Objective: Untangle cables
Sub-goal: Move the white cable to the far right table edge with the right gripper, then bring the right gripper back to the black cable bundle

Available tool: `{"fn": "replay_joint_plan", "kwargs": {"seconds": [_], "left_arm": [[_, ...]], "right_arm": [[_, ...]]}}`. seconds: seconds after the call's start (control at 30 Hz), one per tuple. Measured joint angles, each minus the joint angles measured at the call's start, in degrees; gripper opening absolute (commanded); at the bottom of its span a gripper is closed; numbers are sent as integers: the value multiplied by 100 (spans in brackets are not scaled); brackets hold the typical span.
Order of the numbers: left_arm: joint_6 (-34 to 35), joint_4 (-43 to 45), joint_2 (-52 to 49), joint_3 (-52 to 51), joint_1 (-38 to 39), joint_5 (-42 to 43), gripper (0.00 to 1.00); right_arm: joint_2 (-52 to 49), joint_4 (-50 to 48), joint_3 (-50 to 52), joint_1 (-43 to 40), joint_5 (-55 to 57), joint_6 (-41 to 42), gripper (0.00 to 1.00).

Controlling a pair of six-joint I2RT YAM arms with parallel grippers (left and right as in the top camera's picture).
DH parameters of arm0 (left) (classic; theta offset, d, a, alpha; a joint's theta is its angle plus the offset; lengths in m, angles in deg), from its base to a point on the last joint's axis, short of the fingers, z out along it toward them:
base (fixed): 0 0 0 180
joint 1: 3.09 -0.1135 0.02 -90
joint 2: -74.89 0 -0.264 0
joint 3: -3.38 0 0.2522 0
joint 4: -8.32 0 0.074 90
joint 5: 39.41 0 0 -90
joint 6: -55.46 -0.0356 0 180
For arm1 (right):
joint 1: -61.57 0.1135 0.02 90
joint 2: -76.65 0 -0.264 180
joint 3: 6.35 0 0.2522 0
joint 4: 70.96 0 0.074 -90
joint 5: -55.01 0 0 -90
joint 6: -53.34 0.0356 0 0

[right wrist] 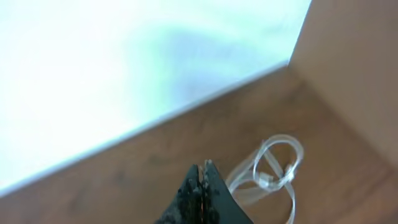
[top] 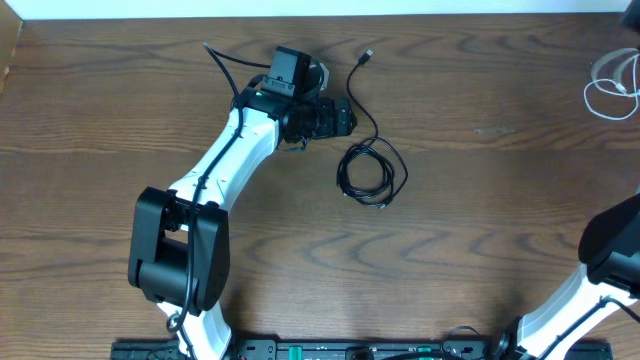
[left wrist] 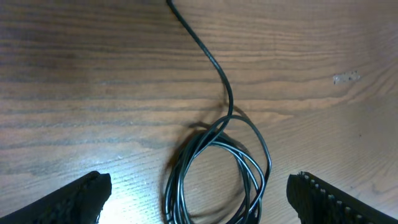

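Observation:
The black cable (top: pixel 370 172) lies coiled on the table's middle, and its tail runs up to a small plug (top: pixel 368 55). My left gripper (top: pixel 348 118) hovers just up-left of that coil. In the left wrist view the black cable (left wrist: pixel 214 162) sits between the wide-open fingers (left wrist: pixel 81 199), and nothing touches it; the left gripper (left wrist: pixel 199 205) is open. The white cable (top: pixel 612 85) lies looped at the far right edge. In the right wrist view the white cable (right wrist: pixel 273 168) shows just beyond my right gripper (right wrist: pixel 202 169), which is shut on nothing.
The left arm (top: pixel 225 160) stretches diagonally from its base (top: pixel 180 255) at the front left. The right arm (top: pixel 615 250) stands at the front right corner. A pale wall (right wrist: pixel 124 62) borders the table's far edge (top: pixel 320 14).

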Motion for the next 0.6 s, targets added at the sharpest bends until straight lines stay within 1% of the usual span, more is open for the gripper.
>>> {"fn": "replay_joint_plan", "kwargs": {"seconds": [0.07, 0.13, 0.27, 0.3, 0.37, 0.4, 0.6], "left_arm": [[0, 9, 0, 0, 0, 0, 95], [0, 11, 0, 0, -2, 0, 95], [0, 13, 0, 0, 0, 0, 95], [0, 17, 0, 0, 0, 0, 95], [-28, 52, 0, 0, -4, -2, 95], [-61, 105, 0, 0, -13, 0, 95], [-107, 122, 35, 0, -286, 0, 95]], "right_arm": [[-94, -352, -11, -81, 15, 17, 1], [-195, -374, -17, -138, 31, 33, 1], [-463, 216, -20, -168, 2, 37, 2], [-520, 382, -15, -166, -44, 33, 6], [-619, 734, -11, -160, -212, -13, 20], [-649, 881, -9, -153, -343, -94, 25], [-667, 1786, -9, 26, -1209, -439, 39]]}}
